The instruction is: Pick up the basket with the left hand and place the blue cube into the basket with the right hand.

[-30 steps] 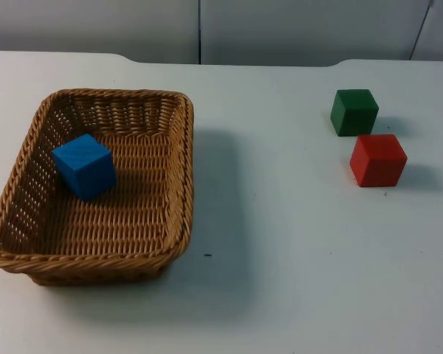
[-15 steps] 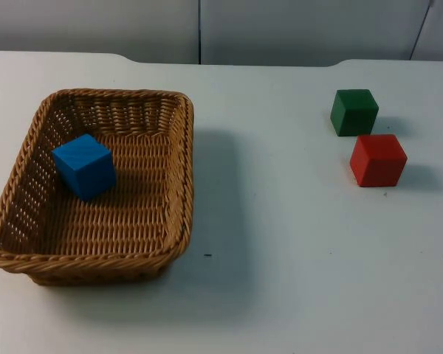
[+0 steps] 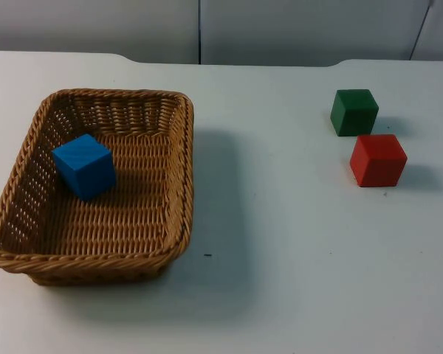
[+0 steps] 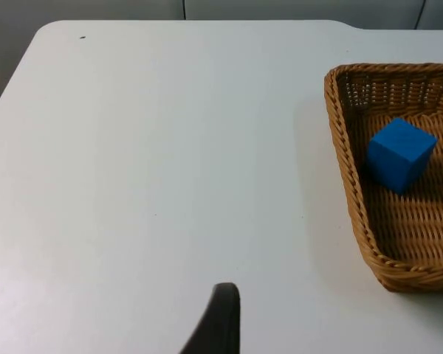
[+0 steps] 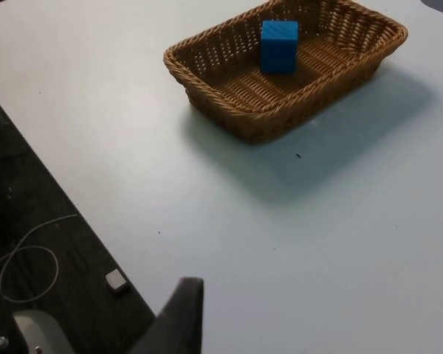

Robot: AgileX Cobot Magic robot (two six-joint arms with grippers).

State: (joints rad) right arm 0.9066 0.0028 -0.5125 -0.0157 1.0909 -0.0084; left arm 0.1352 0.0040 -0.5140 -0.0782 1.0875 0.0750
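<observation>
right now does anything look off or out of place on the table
Nothing is spilled or damaged. The blue cube sits inside the wicker basket, which rests flat on the white table. The green cube and red cube stand close together off to the side, both upright.

My left wrist view cuts off the basket (image 4: 354,192); my fingertips (image 4: 220,324) run off the frame edge.

A robot lab or test bench is showing here: a bare white table top (image 3: 280,243) is ending at a grey partition wall (image 3: 280,29), and plain coloured test cubes, green (image 3: 354,111) and red (image 3: 377,159), are sitting on it.
</observation>
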